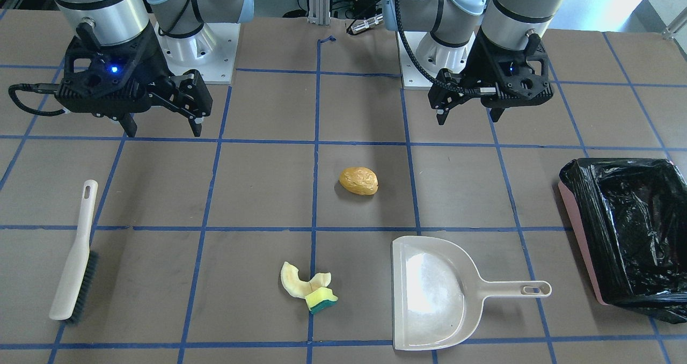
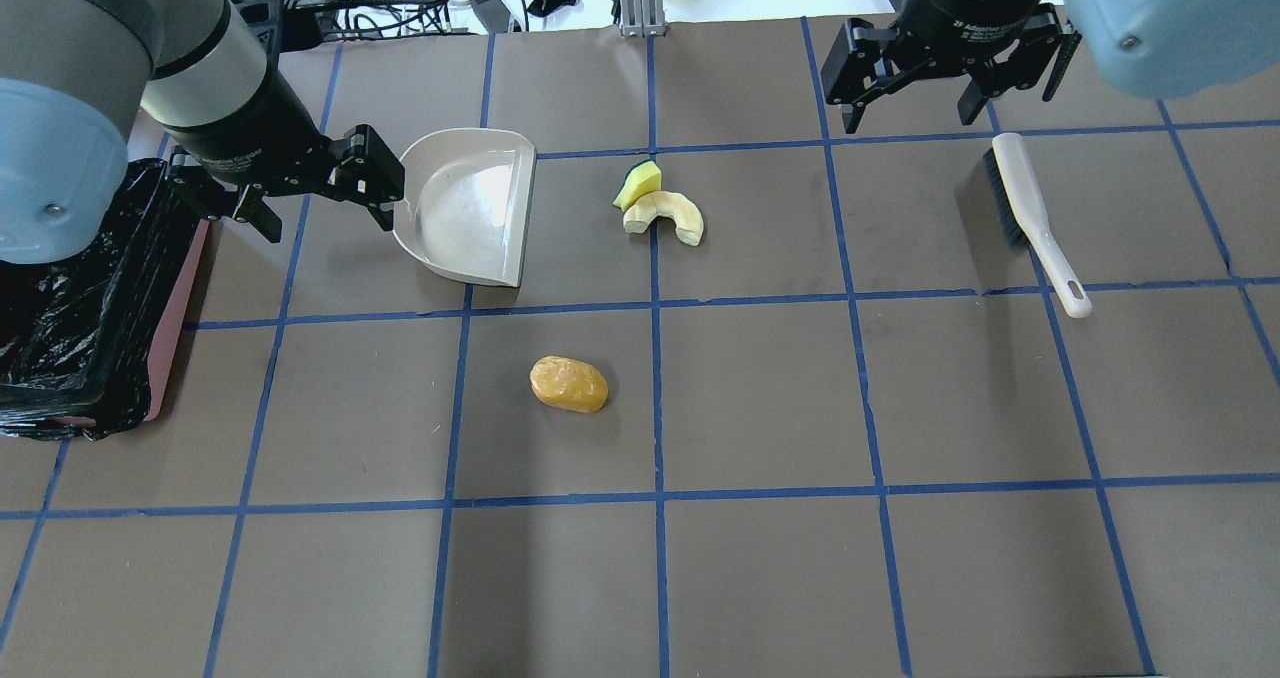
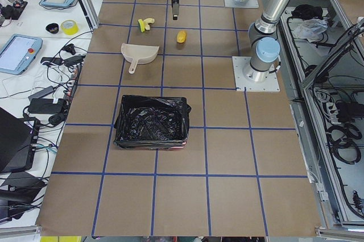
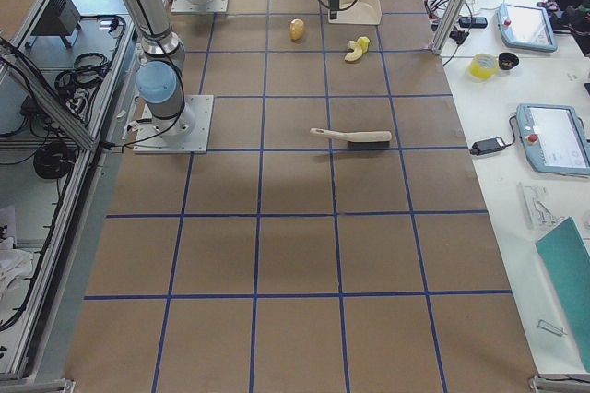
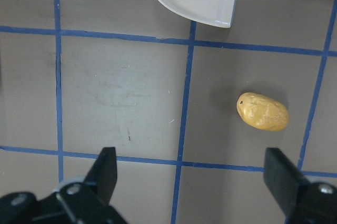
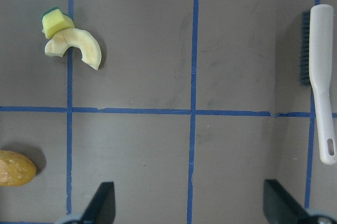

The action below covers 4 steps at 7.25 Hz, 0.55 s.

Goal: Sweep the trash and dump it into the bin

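both grippers hang over the table with fingers spread and nothing in them. the brush (image 1: 75, 256) lies on the robot's right, outward from the right gripper (image 1: 162, 130). its long axis runs roughly away from the base, handle end toward the robot and bristles facing the middle, so the right arm looks the natural one to take it. the dustpan (image 1: 429, 294) sits nearer the left gripper (image 1: 468, 118), mouth toward the touching peel (image 1: 298, 283) and sponge (image 1: 321, 298), handle toward the bin (image 1: 582, 246) at the far left. the potato (image 1: 358, 181) lies alone, nearer the base.
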{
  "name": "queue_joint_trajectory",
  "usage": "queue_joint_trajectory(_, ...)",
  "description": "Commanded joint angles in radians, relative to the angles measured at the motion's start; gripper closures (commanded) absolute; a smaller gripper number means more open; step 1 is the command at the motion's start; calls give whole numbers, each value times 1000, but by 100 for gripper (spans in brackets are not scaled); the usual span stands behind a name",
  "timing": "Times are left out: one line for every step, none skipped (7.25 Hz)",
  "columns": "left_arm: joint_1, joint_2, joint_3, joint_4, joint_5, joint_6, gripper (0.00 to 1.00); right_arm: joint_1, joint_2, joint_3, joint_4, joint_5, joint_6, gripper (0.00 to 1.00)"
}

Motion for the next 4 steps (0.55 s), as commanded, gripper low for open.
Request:
queue_joint_trajectory(-1, -2, 0, -1, 2, 0, 0, 0, 0, 0, 0, 2, 0, 0)
queue_joint_trajectory(-1, -2, 0, -1, 2, 0, 0, 0, 0, 0, 0, 6, 0, 0)
queue_joint_trajectory(0, -3, 0, 1, 1, 0, 0, 0, 0, 2, 2, -1, -2, 0)
queue_joint_trajectory(2, -5, 0, -1, 1, 0, 0, 0, 2, 3, 5, -3, -11, 0)
